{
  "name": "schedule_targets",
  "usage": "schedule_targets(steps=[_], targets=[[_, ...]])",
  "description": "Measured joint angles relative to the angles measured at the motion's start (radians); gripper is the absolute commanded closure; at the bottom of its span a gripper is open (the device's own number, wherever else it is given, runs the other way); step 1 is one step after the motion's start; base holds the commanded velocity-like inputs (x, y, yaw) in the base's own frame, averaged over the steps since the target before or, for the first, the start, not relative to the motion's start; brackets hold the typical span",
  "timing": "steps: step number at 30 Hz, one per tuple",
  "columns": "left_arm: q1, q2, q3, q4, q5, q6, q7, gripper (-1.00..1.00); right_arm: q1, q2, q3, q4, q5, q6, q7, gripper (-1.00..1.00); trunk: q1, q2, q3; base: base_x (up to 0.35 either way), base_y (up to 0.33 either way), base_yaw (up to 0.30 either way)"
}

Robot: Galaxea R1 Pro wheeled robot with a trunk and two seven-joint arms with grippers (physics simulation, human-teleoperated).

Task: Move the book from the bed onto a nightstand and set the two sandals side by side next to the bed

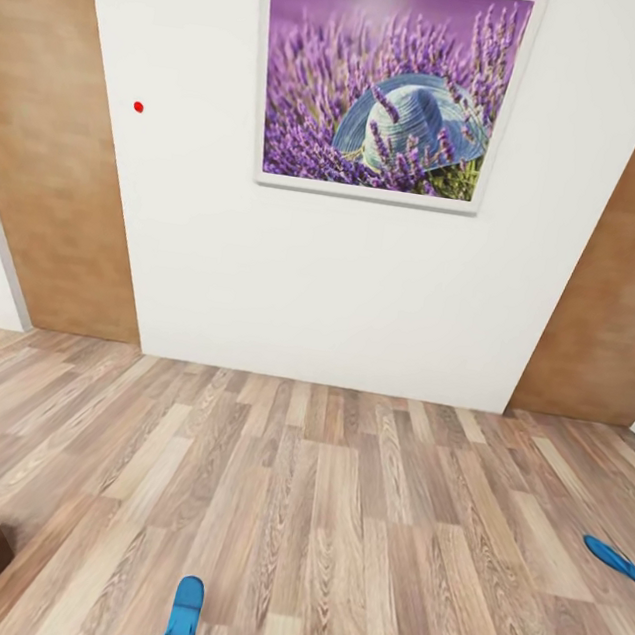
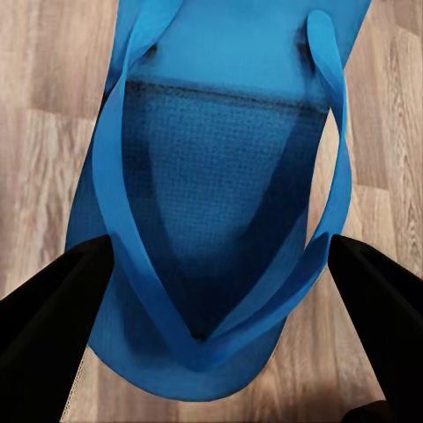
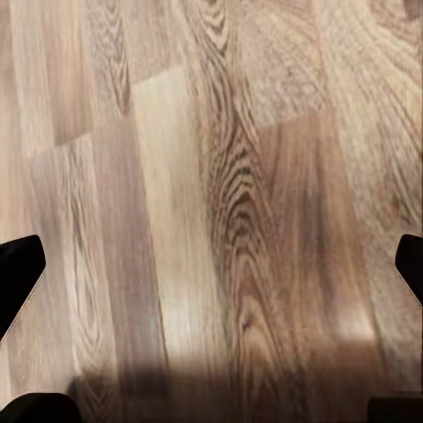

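Blue sandal (image 2: pixel 220 203) is held between the left gripper's (image 2: pixel 216 264) fingers; the right gripper (image 3: pixel 211 256) gapes empty above floorboards (image 3: pixel 220 176); another sandal (image 1: pixel 613 558) rests well apart.

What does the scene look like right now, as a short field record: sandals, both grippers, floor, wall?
near sandal: bright blue flat flip-flop held above the wood-plank floor, between the left gripper fingers
far sandal: second blue flip-flop at the head view's right edge, apart from the first
left gripper: closed, fingers gripping the straps
right gripper: open over bare planks
wall: framed lavender-and-hat picture
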Motion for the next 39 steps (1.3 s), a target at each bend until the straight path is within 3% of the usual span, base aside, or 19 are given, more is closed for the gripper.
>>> schedule_targets(steps=[39], targets=[[0.0,-0.002,0.0,0.0,0.0,0.0,0.0,1.0,0.0,0.0,0.0,0.0,0.0,0.0,0.0,-1.0,0.0,0.0,0.0,0.33,0.0,-0.002]])
